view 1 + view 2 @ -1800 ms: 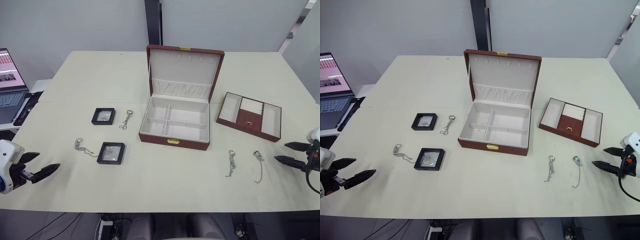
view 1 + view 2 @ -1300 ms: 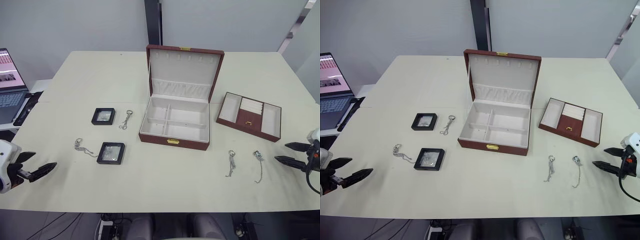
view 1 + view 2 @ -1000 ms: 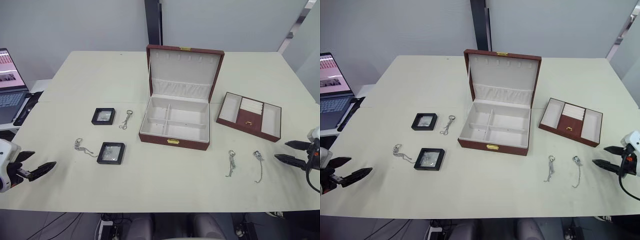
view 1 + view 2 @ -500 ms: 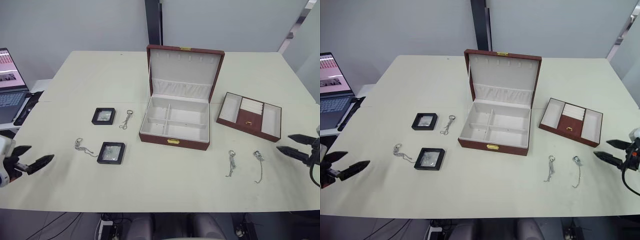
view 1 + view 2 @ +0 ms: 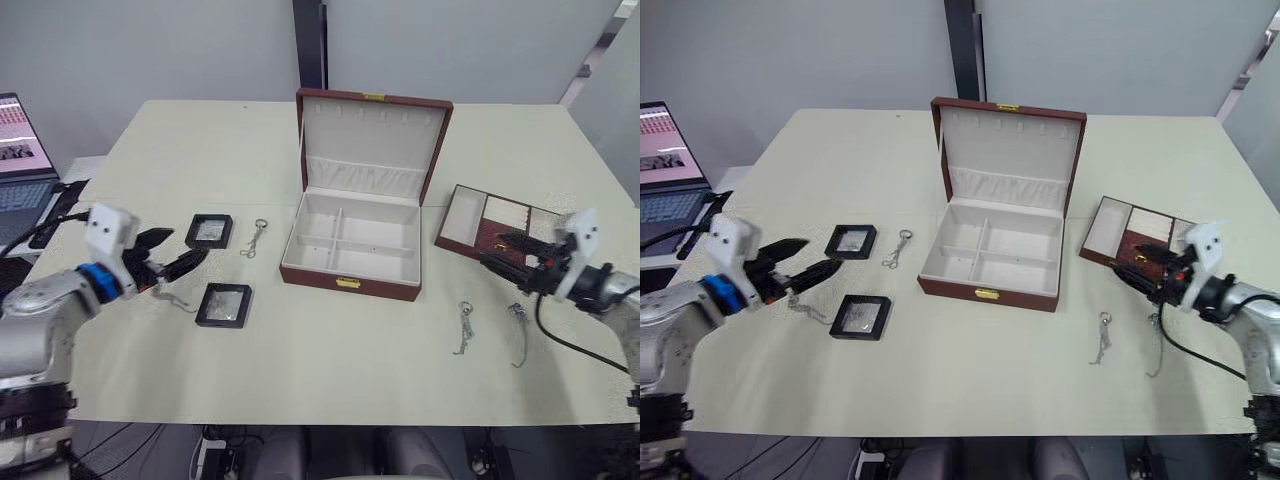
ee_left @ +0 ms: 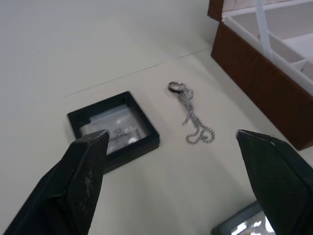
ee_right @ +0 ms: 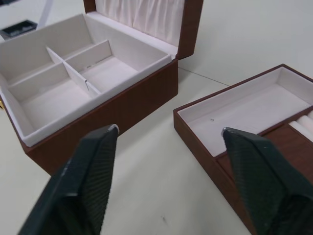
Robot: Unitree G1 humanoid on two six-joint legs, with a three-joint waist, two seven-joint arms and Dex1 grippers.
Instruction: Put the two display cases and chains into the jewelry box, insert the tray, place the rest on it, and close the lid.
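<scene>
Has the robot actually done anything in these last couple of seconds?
Both arms swung in over the pale table. The left hand now hangs open by the two black display cases; the right hand, also open, is over the brown tray. Nothing was grasped; jewelry box and chains lie as before.

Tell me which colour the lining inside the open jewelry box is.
White lining, inside the reddish-brown jewelry box; clearest in the right wrist view.

An office or lab-like room is showing: a pale work table (image 5: 300,380) is standing before plain grey walls (image 5: 150,45), with an open laptop (image 5: 18,165) sitting at nine o'clock.
</scene>
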